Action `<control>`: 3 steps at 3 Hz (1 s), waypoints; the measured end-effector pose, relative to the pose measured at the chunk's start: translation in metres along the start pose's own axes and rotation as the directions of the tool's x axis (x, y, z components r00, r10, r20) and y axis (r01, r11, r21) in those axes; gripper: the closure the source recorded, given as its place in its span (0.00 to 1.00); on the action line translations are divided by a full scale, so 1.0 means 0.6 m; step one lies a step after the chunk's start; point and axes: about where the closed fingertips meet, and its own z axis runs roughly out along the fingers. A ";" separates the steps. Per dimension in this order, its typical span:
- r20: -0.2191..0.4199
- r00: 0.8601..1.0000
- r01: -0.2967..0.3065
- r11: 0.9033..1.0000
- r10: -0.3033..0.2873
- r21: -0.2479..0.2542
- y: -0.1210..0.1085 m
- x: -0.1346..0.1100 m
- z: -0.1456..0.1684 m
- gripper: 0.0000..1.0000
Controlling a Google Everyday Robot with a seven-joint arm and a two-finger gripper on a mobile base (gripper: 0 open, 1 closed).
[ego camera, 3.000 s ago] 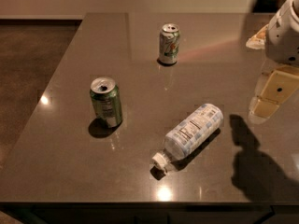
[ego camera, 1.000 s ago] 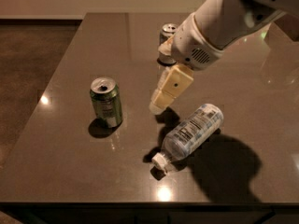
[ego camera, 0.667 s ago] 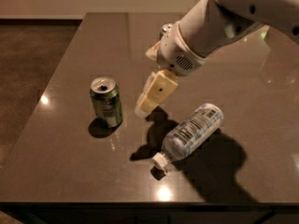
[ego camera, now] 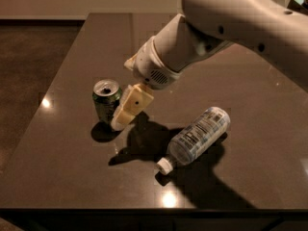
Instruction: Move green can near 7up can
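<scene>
Hovering just right of the green can [ego camera: 106, 100] near the worktop's [ego camera: 57, 177] left edge, the gripper [ego camera: 129, 109] lines up for a grasp, fully open. No 7up can in sight, though.

The white arm [ego camera: 231, 23] reaches in from the far right, slanting down and leftward. Its wrist [ego camera: 156, 66] tilts the tool [ego camera: 126, 110] downward, low and left of centre, pointing nearward.
</scene>
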 end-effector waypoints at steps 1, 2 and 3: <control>0.024 1.000 0.010 0.999 -0.009 -0.031 0.004 -0.030 0.034 0.00; 0.033 0.999 0.008 0.998 -0.006 -0.063 0.004 -0.048 0.058 0.18; 0.028 1.000 -0.001 0.997 0.003 -0.074 -0.001 -0.052 0.060 0.41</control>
